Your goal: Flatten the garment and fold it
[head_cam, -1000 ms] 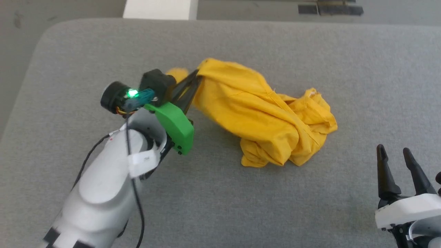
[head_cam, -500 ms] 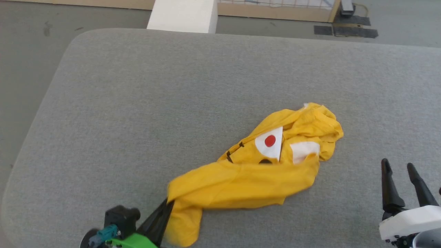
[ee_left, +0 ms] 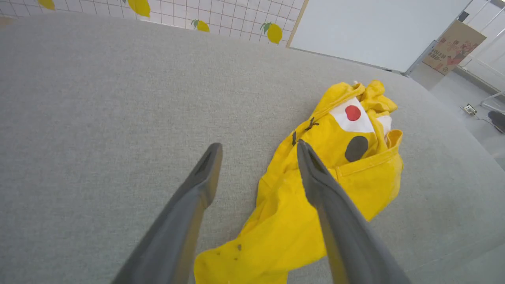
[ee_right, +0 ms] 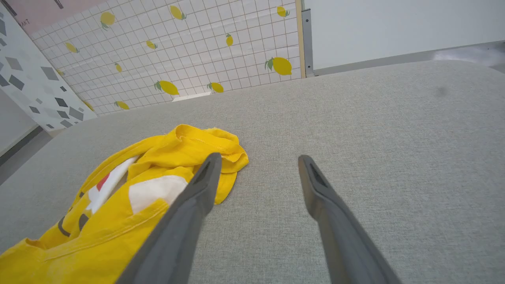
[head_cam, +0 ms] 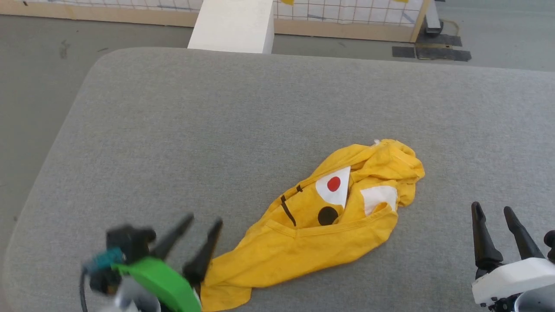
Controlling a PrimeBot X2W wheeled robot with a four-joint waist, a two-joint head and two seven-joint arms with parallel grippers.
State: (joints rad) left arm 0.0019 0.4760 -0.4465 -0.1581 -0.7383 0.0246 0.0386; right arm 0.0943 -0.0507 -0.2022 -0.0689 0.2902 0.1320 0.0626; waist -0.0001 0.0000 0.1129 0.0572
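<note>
While gaping wide, left gripper (head_cam: 204,218) holding nothing, just beside the crumpled garment (head_cam: 303,247).

L gripper (head_cam: 204,219) open; R gripper (head_cam: 491,206) open, raised.

The left tool (head_cam: 204,220) has two long, tapering dark fingers (head_cam: 206,251), a bright green cover (head_cam: 158,281), a black block (head_cam: 128,240) with a teal connector (head_cam: 103,258) and a thin black cable (head_cam: 81,292), while the right tool (head_cam: 491,209) has matching fingers on a glossy white housing (head_cam: 514,275).
</note>
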